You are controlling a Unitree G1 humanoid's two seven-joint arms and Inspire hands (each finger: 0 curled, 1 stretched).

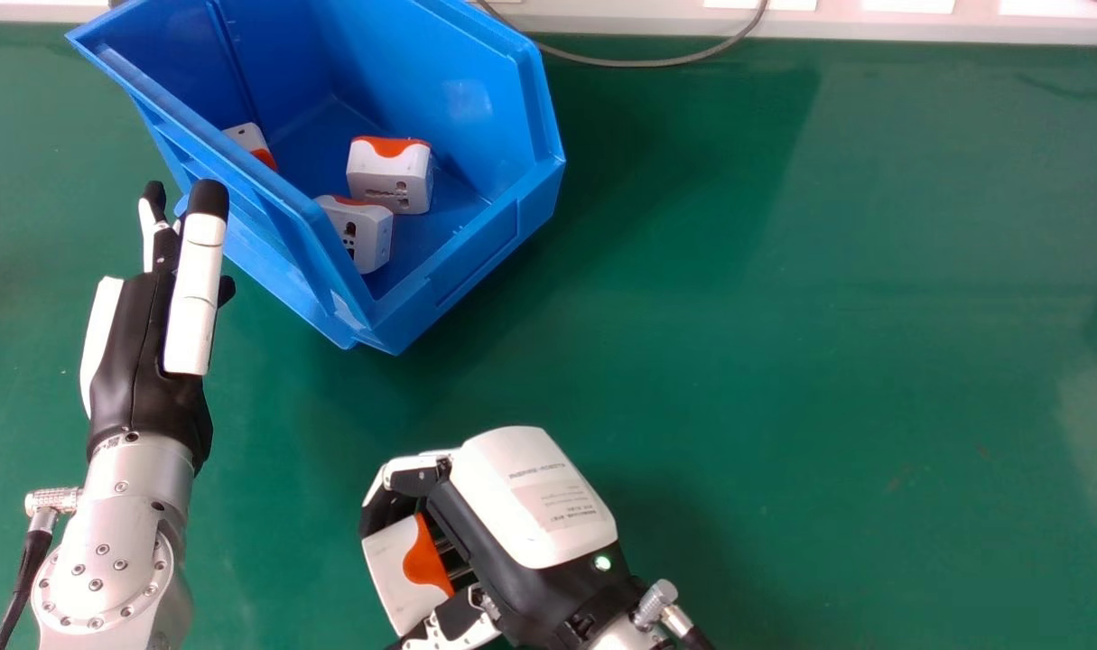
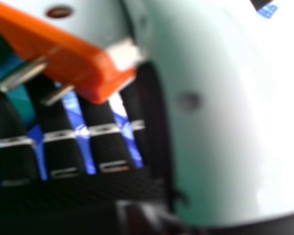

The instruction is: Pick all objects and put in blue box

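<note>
Clamping the plug [image 1: 393,571] between fingers and thumb — prongs towards its palm — the right hand [image 1: 503,506] bears small print [image 1: 555,507] on its back. Left hand [image 1: 137,352]: fingers straight.

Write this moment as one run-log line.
right robot hand: gripping plug adapter; left robot hand: open near blue box; inside box: three plug adapters; held adapter: not yet boxed

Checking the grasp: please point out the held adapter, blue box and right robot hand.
Held adapter [image 1: 393,561], head view: white casing.
Blue box [image 1: 478,257], head view: outer wall.
Right robot hand [image 1: 532,496], head view: white back cover.
</note>
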